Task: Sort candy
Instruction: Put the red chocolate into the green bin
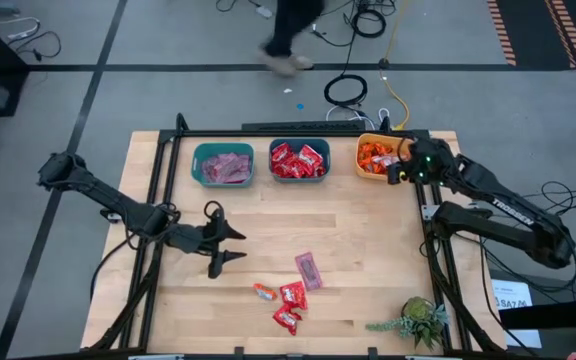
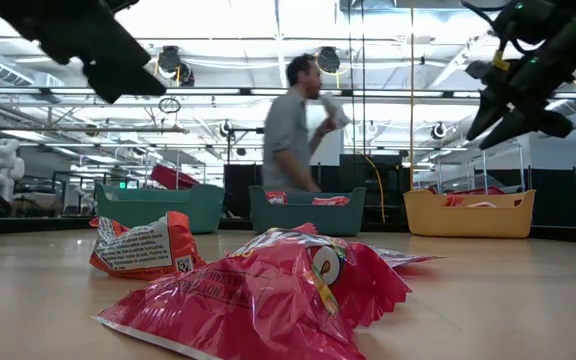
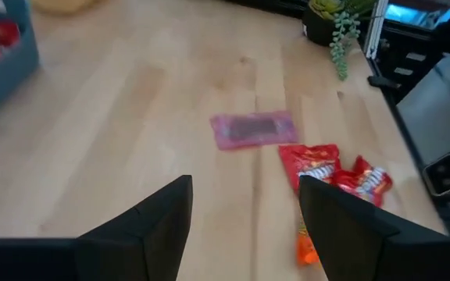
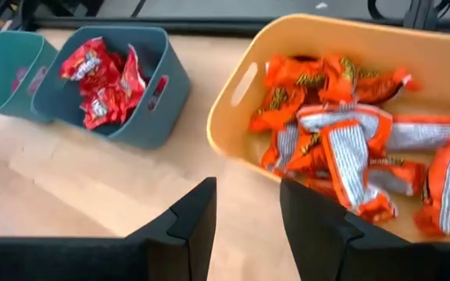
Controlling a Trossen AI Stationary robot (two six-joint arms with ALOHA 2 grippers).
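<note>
We're seeing the left gripper [image 1: 230,245] hovering over the bare table [image 1: 368,230] with its fingers spread and empty, near the loose candy [image 1: 290,295]: a pinkish-mauve packet [image 3: 253,129], red ones [image 3: 309,162] and one orange piece [image 3: 307,248]. The right gripper [image 1: 396,170] is hanging at the edge of the yellow bin [image 4: 241,94] full of orange candy [image 4: 342,148], fingers parted, holding nothing. Two teal bins [image 1: 222,180] are holding pink and red sweets.

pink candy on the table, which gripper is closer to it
Left. The left gripper hovers open some way to the left of the pink candy; the right gripper is far off at the yellow bin.
</note>
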